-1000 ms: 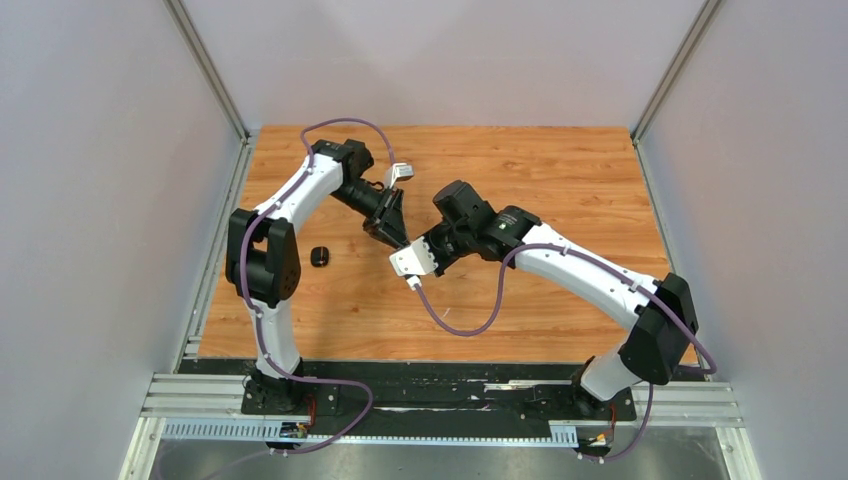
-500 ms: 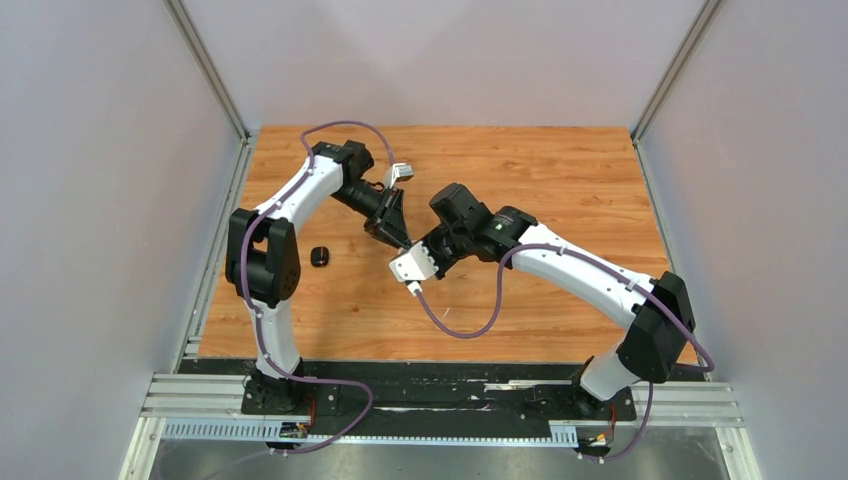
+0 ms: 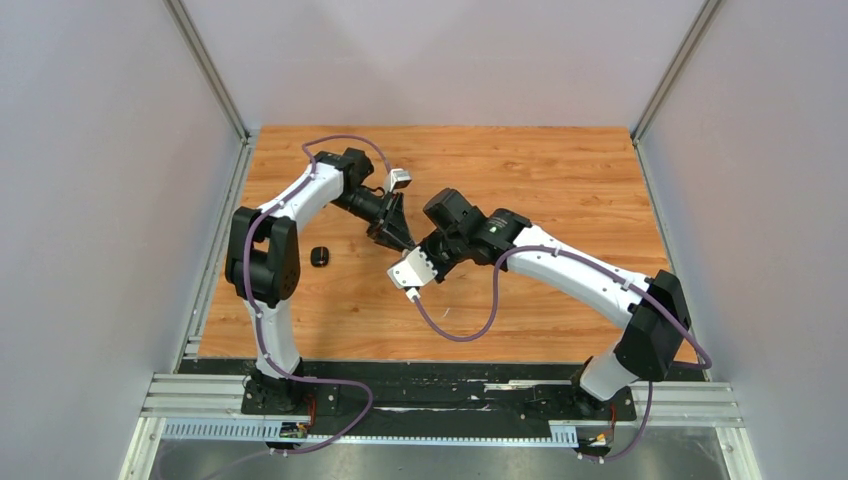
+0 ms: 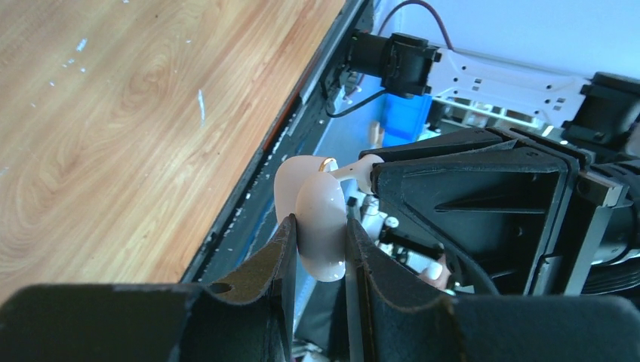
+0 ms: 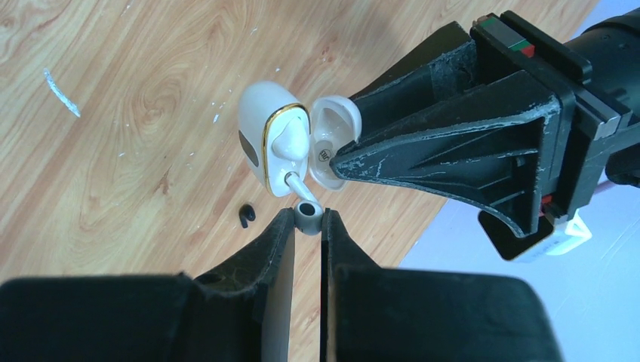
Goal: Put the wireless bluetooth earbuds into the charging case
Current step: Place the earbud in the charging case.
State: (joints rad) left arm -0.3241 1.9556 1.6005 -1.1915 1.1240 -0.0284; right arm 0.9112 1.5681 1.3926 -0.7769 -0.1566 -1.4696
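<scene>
Wood bench (image 3: 560, 180); both arms meet above its middle. L jaws narrow, clamp on white charging case (image 5: 260, 128) w/ lid open. R jaws almost shut, pinch grey stem tip of white earbud (image 5: 289, 143); bud head sits in case mouth. Small black item (image 3: 320, 256) on bench near L arm, well apart from case.

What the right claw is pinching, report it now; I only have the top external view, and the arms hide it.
Observer: The right claw is shut on a white earbud, gripping its stem tip.
Operator: Tell me where the bud's head is.
Observer: In the open charging case, inside the gold rim, stem sticking out.
Operator: Confirm what holds the case.
Observer: The left claw clamps it between both fingers, lid open.
</scene>
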